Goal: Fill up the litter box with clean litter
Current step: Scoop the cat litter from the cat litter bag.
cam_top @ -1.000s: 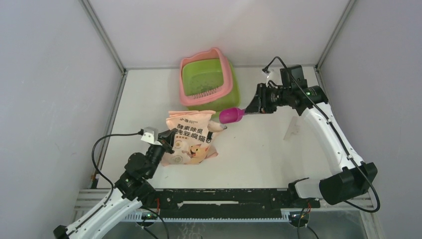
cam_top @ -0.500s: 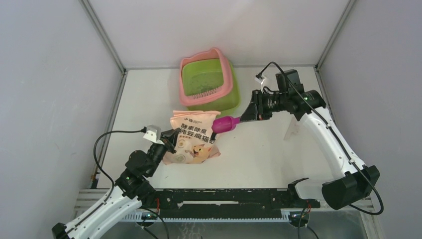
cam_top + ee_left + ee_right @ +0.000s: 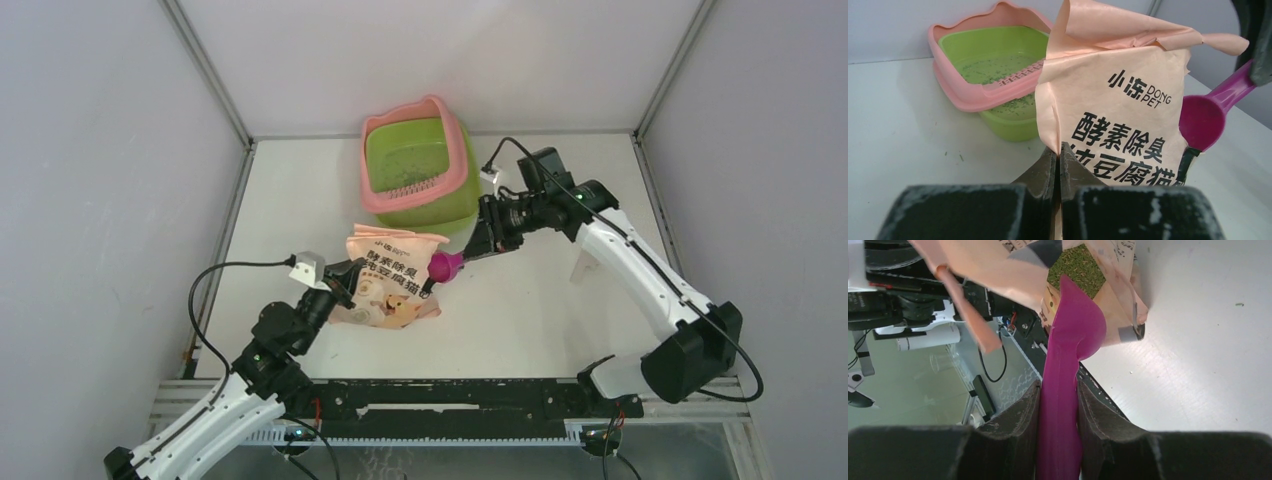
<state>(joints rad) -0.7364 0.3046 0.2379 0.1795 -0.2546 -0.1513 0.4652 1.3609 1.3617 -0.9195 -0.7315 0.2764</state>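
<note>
Right gripper (image 3: 1058, 388), clamped on the scoop (image 3: 1074, 330), is at the bag (image 3: 1118, 115) pinched by left gripper (image 3: 1058, 156); litter box (image 3: 462, 160) at twelve o'clock holds only sparse litter (image 3: 993, 62).

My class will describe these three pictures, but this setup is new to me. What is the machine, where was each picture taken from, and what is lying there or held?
These are two robot arms fixed at the near edge of a white table. The wide picture looks down from above and behind them; the other two come from a camera on each wrist. On the table stand a litter box, pink rim and green basin, with a thin scatter of litter inside, and a peach-pink bag. The left fingers are shut on the bag's edge. The right fingers are shut on the handle of a magenta scoop, whose bowl is at the bag's open mouth, where more granules show.
</note>
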